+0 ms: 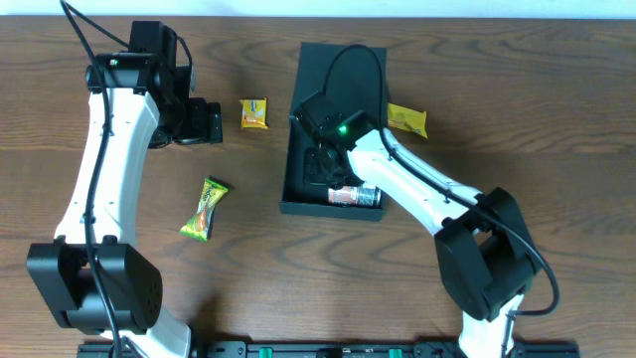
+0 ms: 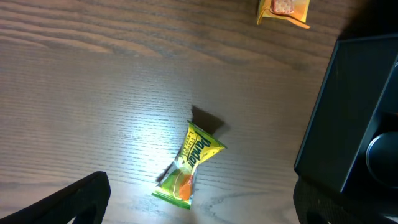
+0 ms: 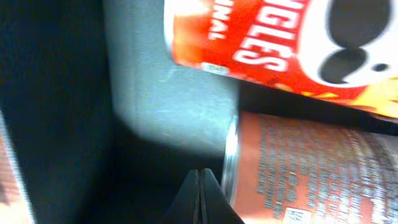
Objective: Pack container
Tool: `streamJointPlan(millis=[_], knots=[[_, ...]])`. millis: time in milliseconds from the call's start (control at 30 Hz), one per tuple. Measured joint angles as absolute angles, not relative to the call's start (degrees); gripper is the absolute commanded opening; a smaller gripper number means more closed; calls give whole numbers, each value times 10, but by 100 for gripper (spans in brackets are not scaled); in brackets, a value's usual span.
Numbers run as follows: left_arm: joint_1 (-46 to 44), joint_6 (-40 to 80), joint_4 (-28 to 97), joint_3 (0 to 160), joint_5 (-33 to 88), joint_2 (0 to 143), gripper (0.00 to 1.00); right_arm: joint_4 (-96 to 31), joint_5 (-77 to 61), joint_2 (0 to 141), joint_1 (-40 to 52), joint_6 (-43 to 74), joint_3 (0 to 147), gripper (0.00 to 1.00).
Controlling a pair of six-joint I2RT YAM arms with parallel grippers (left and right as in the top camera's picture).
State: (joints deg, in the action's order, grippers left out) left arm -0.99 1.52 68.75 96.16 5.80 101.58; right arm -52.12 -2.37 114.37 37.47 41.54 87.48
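The dark container (image 1: pixel 298 149) lies open at the table's middle, its flap lid folded back at the far side. It also shows at the right edge of the left wrist view (image 2: pixel 348 106). A red Pringles can (image 1: pixel 355 196) lies inside, behind an orange-brown can along the near wall. My right gripper (image 1: pixel 326 167) reaches into the box. Its fingers (image 3: pixel 200 193) are shut on nothing, beside the red can (image 3: pixel 273 37) and the orange-brown can (image 3: pixel 311 168). My left gripper (image 2: pixel 202 208) is open above the table, with a green-yellow snack packet (image 2: pixel 189 163) just ahead of its fingers.
A yellow packet (image 1: pixel 254 113) lies left of the box and shows at the top of the left wrist view (image 2: pixel 284 9). An orange-yellow packet (image 1: pixel 407 119) lies right of the box. The green-yellow packet (image 1: pixel 205 209) is at the front left.
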Motion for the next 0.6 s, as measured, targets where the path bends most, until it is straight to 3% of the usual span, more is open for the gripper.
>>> streamJointPlan(millis=[367,600], knots=[[-10,15,688,962,58,1016,96,-403,-81,1144,372,416,878,1],[-10,15,688,962,58,1016,95,-350,-25,1144,365,421,879,2]])
